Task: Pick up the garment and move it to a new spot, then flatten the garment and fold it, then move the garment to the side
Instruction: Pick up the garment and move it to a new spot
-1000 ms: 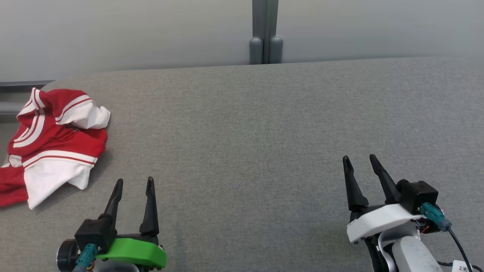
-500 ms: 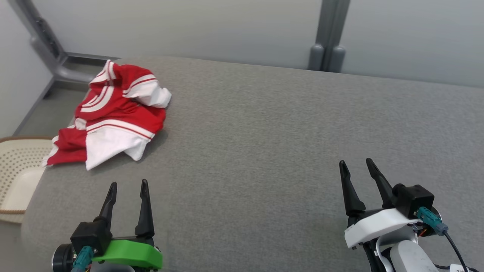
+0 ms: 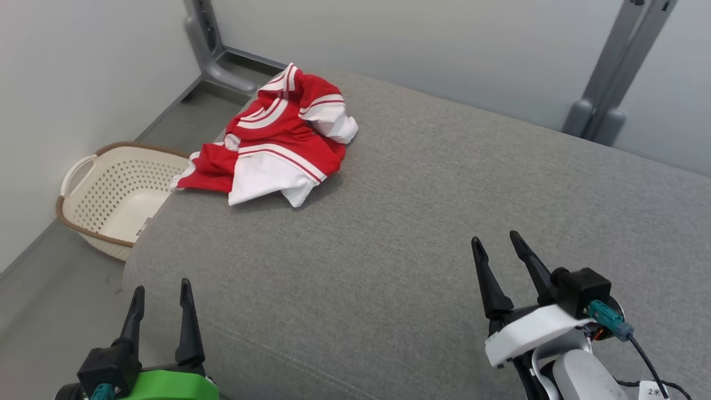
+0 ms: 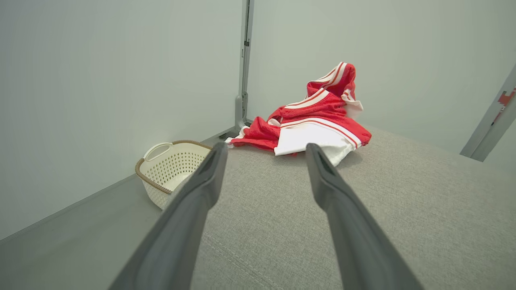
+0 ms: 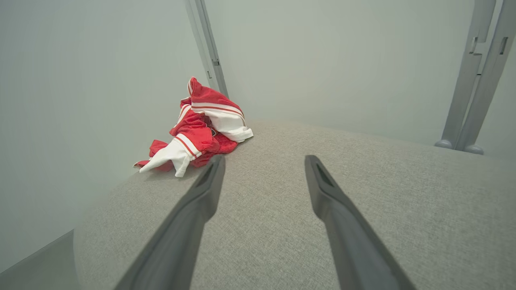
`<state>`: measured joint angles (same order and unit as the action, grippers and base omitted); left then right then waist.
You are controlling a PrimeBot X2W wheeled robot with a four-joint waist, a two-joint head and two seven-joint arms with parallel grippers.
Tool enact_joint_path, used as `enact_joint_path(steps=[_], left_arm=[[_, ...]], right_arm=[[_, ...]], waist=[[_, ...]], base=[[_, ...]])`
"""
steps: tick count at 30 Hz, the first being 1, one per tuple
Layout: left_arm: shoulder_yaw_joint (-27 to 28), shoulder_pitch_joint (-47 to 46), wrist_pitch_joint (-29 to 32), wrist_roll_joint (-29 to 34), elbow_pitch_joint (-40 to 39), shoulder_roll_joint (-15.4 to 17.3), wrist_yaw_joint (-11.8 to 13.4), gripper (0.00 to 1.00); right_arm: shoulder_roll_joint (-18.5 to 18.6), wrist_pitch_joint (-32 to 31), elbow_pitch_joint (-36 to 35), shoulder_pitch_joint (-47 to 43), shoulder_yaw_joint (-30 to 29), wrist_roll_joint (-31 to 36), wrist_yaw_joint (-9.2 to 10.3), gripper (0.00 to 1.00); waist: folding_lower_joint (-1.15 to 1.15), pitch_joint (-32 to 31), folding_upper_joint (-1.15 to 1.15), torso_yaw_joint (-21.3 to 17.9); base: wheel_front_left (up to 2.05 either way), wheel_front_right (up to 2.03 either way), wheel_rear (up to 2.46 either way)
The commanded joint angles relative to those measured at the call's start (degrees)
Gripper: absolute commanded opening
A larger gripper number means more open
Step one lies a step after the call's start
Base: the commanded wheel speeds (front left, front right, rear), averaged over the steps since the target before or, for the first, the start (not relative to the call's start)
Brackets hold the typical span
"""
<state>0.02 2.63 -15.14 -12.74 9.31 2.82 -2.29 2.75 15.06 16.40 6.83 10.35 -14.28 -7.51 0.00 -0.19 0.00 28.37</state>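
Note:
The garment (image 3: pixel 278 145) is a crumpled red and white striped piece lying at the far left corner of the grey padded table (image 3: pixel 422 222). In the left wrist view the garment (image 4: pixel 318 117) lies ahead, past the fingertips; in the right wrist view the garment (image 5: pixel 201 129) sits far ahead to the left. My left gripper (image 3: pixel 161 293) hangs open at the lower left, over the table's near left edge, well short of the cloth. My right gripper (image 3: pixel 497 244) stands open at the lower right above bare fabric. Nothing lies between either pair of fingers.
A cream perforated laundry basket (image 3: pixel 111 194) stands on the floor left of the table, also seen as the basket (image 4: pixel 169 169) in the left wrist view. Pale walls close in at left and back, with grey metal posts (image 3: pixel 616 83) behind the table.
The whole head view has swung to the left, so the garment now sits nearer the middle and the basket and floor have come into sight. Both grippers stay open.

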Motion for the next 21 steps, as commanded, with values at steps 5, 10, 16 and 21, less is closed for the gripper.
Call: enact_joint_path(steps=[5, 10, 16, 21], left_arm=[[1.0, 1.6, 0.0, -0.4, -1.7, 0.1, 0.7, 1.0], [0.7, 1.8, 0.0, -0.7, -2.0, 0.1, 0.8, 1.0], [0.3, 0.9, 0.0, -0.8, -1.4, 0.1, 0.6, 1.0], [-0.5, -4.6, 0.0, -0.9, 1.8, 0.3, -1.3, 1.0]], right_arm=[[0.3, 0.2, 1.0, 1.9, 1.7, -0.3, 0.04, 1.0], [0.2, 0.2, 1.5, 2.5, 1.6, -0.2, 0.03, 1.0], [0.2, 0.2, 1.5, 2.3, 0.8, 0.1, 0.03, 1.0], [0.2, 0.2, 1.1, 2.1, 0.0, 0.8, 0.03, 1.0]], waist=[[0.0, 1.5, 0.0, 2.3], [0.0, 1.9, 0.0, 2.4], [0.0, 2.1, 0.0, 2.3], [0.0, 3.0, 0.0, 2.2]], base=[[0.0, 0.0, 0.0], [0.0, 0.0, 0.0], [0.0, 0.0, 0.0], [0.0, 0.0, 0.0]])
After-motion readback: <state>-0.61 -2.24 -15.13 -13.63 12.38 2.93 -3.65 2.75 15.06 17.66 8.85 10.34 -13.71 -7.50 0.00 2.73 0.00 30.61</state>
